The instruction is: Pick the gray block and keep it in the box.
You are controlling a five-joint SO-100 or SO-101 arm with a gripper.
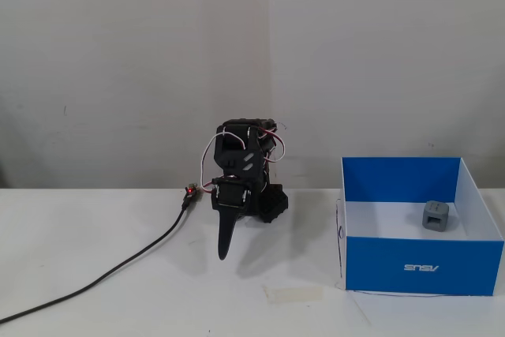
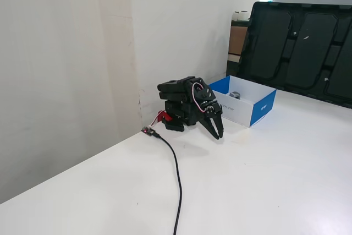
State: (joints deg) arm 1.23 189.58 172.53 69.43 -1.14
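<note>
The claw hangs point-down just above the white table, its two fingers pressed together and holding nothing, with the black arm folded up behind it against the wall. From the arm's base a black cable trails away across the table, and a small strip of pale tape lies near the claw. Well apart from the claw, to its right in the front-on fixed view, sits the blue box, and the gray block rests on its white floor toward the back right.
</note>
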